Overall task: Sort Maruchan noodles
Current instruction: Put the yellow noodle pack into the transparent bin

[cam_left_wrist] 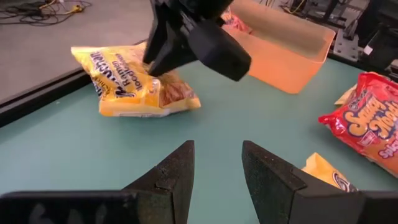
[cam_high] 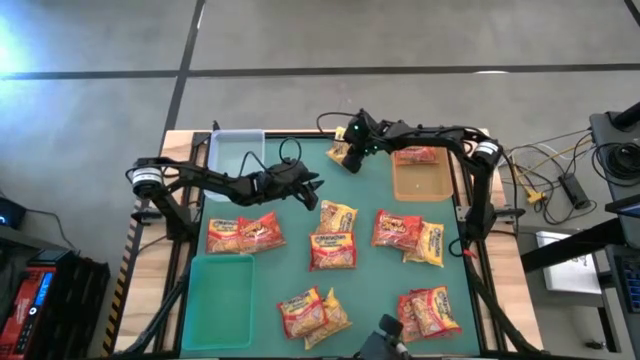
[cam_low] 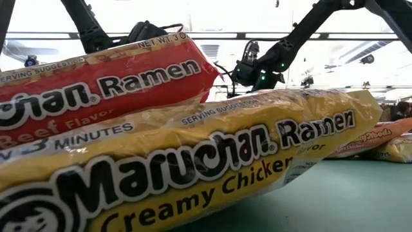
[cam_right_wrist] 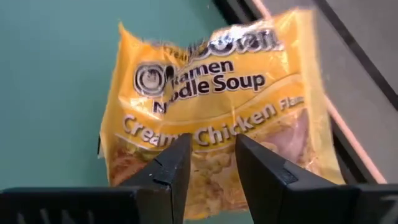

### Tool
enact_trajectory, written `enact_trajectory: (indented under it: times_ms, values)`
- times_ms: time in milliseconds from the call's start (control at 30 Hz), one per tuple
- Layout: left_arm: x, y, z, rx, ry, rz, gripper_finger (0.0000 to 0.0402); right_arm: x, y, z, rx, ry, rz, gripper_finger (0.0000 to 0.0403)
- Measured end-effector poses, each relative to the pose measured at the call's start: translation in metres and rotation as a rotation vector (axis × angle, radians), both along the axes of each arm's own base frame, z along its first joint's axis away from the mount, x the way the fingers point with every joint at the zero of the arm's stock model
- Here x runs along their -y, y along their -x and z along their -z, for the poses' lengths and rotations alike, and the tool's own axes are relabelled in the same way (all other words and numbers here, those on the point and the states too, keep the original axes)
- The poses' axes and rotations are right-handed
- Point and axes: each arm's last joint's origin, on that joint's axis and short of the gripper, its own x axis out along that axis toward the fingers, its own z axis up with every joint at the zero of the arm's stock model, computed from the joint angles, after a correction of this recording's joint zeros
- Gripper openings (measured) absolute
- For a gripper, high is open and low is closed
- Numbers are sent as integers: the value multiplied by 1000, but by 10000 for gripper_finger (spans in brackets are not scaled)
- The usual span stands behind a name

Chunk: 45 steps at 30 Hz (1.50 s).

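A yellow Creamy Chicken Maruchan packet (cam_right_wrist: 211, 93) is tilted up near the table's far edge (cam_high: 338, 150). My right gripper (cam_right_wrist: 210, 167) hovers right over it, tipped downward, fingers open a little. The left wrist view shows that gripper (cam_left_wrist: 160, 65) close to the packet (cam_left_wrist: 134, 84). My left gripper (cam_left_wrist: 217, 168) stands open and holds nothing, a short way left of and nearer than the packet (cam_high: 315, 188), pointing toward it. More red and yellow packets (cam_high: 333, 240) lie scattered on the mat. My right gripper comes at the yellow packet from above, slanting down, one finger (cam_right_wrist: 168, 168) on either side of the packet's middle (cam_right_wrist: 208, 140). Whether the fingertips touch the wrapper, I cannot tell. The packet does not lie flat on the mat.
A tan tray (cam_high: 425, 188) holding a red packet (cam_high: 418, 155) sits right of the right gripper. A clear tray (cam_high: 232, 150) stands at the far left and a green tray (cam_high: 218, 290) at the near left. Two packets (cam_low: 193, 161) fill the low view close up.
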Motion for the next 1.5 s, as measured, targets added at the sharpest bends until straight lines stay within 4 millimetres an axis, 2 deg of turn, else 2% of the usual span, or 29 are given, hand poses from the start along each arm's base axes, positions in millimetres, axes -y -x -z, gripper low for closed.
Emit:
enact_trajectory:
  times_ms: [133, 300, 600, 733, 867, 1000, 1100, 1300, 1500]
  values:
    - [0, 0, 0, 0, 4, -1, 119, -14, 6, 0, -62, -103, -74, 118]
    - [2, 0, 1, 0, 38, 55, 119, -40, 7, -11, -88, -221, -191, 118]
    - [-2, 1, 0, 26, 69, 31, 127, -89, -5, -8, -176, -257, -341, 118]
    - [-4, 0, -1, 14, 40, 46, 148, -99, -9, -10, -178, -246, -371, 118]
    - [-3, -4, 0, -1, 23, 97, 176, -103, -7, -23, -149, -230, -368, 118]
    - [-2, -5, 2, -4, 34, 117, 203, -103, -1, -40, -122, -188, -293, 118]
    - [-5, -6, 2, 12, 70, 90, 218, -104, 1, -44, -63, -197, -219, 118]
    - [-11, -6, -1, 96, 199, -5, 229, -113, 14, -16, -8, -221, -61, 118]
    - [-12, -5, -1, 99, 201, -17, 229, -119, 31, 14, 110, -199, -16, 118]
